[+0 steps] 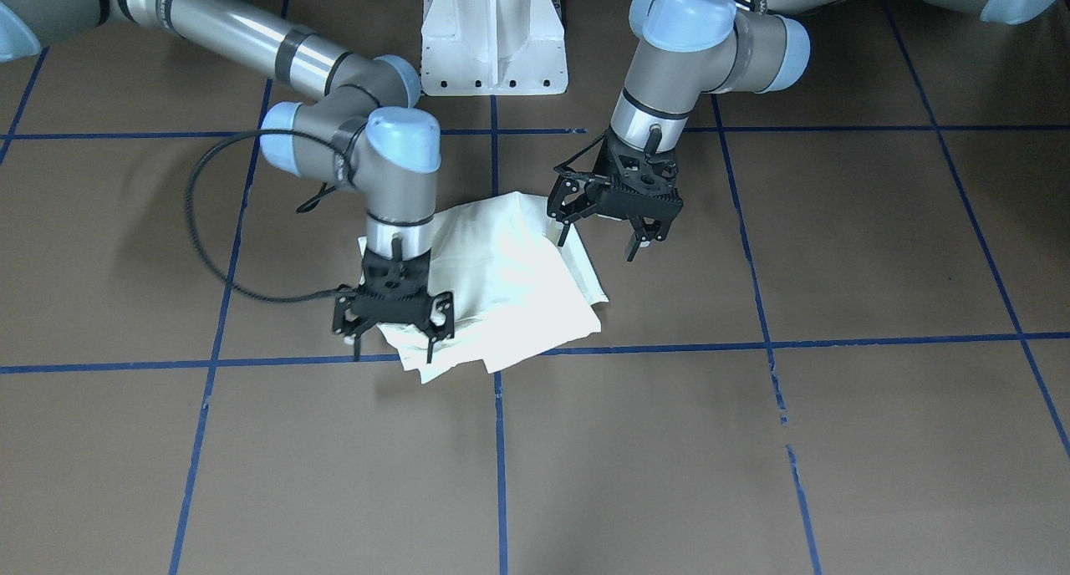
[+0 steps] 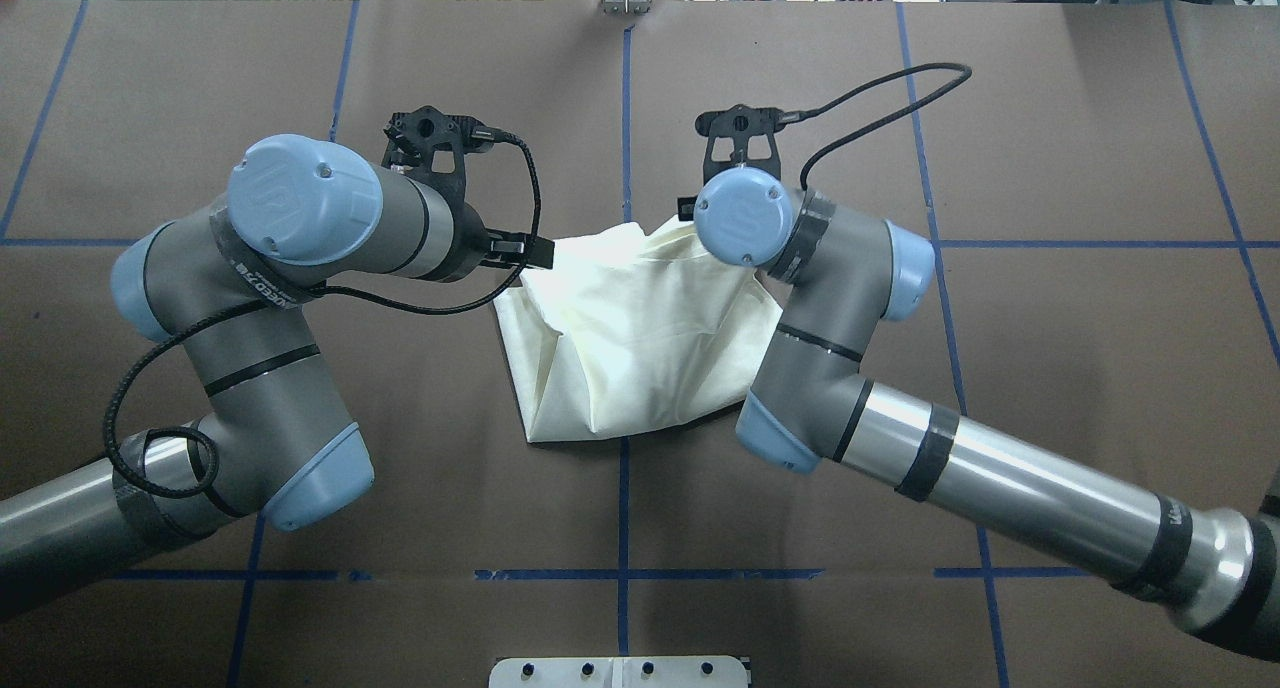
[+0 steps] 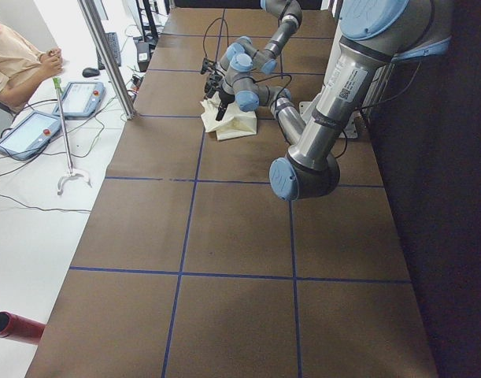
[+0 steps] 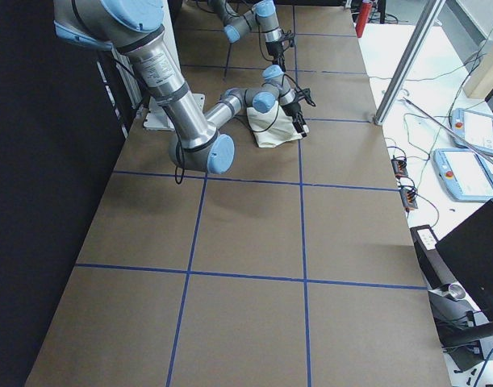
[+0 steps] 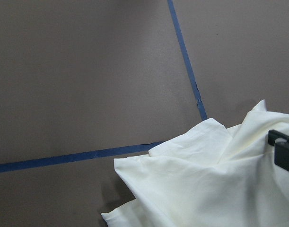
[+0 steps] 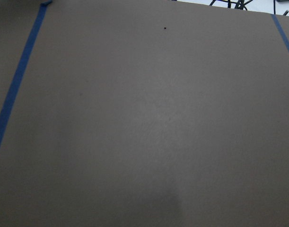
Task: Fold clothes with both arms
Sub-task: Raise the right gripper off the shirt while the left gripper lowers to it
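The folded cream shirt lies on the brown table. The right gripper, fingers spread, stands over one corner. The left gripper, also spread, is at the opposite edge.

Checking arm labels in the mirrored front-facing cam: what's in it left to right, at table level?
black cable loop → right pincer → folded cream shirt → left pincer. The white pedestal base is left out: it shares the shirt's column.
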